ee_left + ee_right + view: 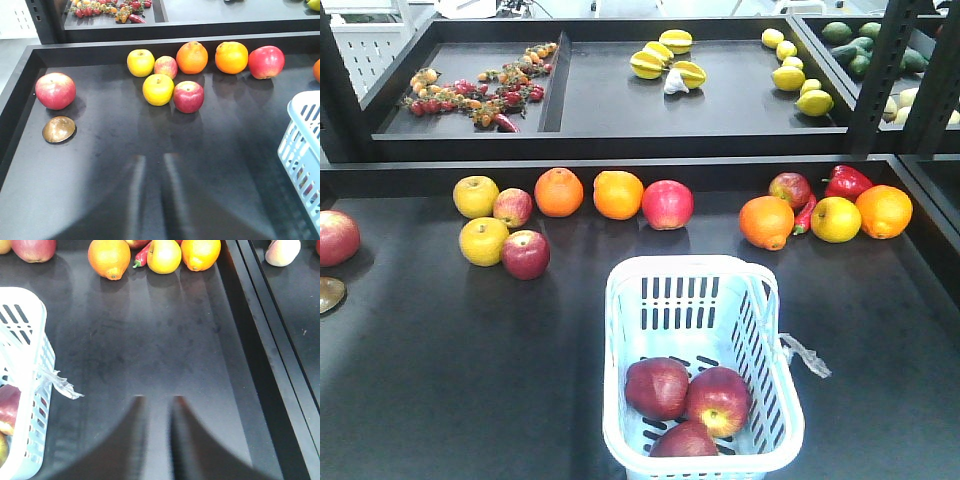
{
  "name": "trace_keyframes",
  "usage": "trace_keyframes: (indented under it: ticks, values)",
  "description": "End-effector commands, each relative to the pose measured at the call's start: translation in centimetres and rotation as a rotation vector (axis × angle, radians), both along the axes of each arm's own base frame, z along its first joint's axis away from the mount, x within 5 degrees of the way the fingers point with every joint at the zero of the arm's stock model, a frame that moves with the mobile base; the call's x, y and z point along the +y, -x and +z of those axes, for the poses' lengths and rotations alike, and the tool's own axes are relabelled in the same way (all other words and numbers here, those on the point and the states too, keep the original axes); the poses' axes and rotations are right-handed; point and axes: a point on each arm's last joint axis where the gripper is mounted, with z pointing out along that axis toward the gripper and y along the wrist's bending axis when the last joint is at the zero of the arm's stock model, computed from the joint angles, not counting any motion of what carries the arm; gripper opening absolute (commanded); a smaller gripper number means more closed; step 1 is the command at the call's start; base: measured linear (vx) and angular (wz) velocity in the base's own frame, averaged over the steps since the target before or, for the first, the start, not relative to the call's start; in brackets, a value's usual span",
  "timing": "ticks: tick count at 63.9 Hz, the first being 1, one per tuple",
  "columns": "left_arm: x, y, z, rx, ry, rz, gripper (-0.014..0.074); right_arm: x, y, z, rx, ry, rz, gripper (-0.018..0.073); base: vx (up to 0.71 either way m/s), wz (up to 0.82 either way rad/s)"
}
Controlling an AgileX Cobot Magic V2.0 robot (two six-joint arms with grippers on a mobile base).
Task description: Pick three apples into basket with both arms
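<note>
3 apples (690, 405) sit touching in the near end of the basket (625, 330), at 6 o'clock on the worktop (440, 370) — task looks done. Basket's long axis runs 12-to-6. Left hand (152, 192) has it at 3 o'clock, right hand (157, 432) at 9, each w/ fingers slightly apart, holding nothing — neither clearly nearer. Other fruit at 12, well apart.
</note>
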Motion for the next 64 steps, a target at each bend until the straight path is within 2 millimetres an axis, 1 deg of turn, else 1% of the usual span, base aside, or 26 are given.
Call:
trace_keyframes:
  ticks: [1,64]
  values:
    - [-0.10,-0.21,1.16,-0.071,0.015,-0.007,-0.0008,-0.14,-0.26,1.16,-0.080,0.025,0.009,-0.0010,0.00,0.00]
    - [-0.10,-0.21,1.16,-0.071,0.015,-0.007,-0.0008,-0.13,-0.26,1.16,-0.080,0.025,0.009,-0.0009,0.00,0.00]
